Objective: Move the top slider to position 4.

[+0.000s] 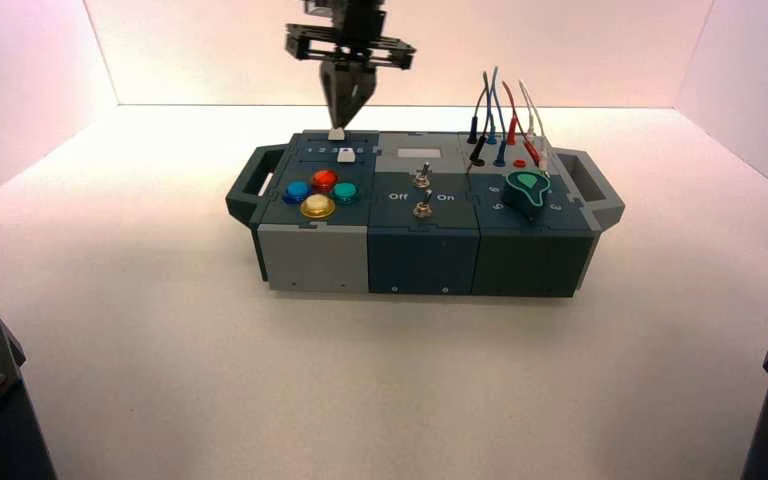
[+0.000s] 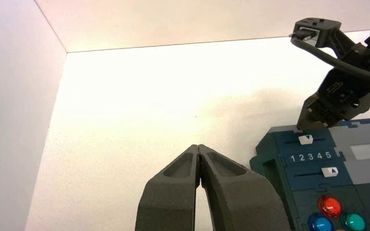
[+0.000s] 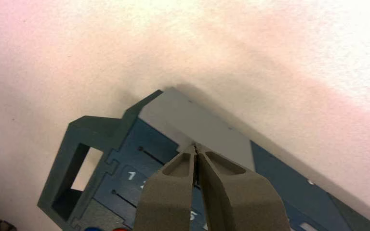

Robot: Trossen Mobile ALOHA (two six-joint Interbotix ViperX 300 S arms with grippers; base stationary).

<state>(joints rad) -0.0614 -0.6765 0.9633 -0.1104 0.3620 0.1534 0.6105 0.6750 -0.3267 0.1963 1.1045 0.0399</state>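
Right gripper (image 1: 345, 108), fingers pressed together and holding nothing, hangs tip-down just behind the top slider (image 1: 337, 133). That white knob (image 2: 306, 139) sits around digits 2 and 3, short of position 4 (image 2: 319, 156); the push remains. Left gripper (image 2: 200, 150) waits closed, off the box's left.

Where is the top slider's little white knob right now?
In the high view, the top slider sits at the box's back left, behind its twin slider, just in front of the right hand.
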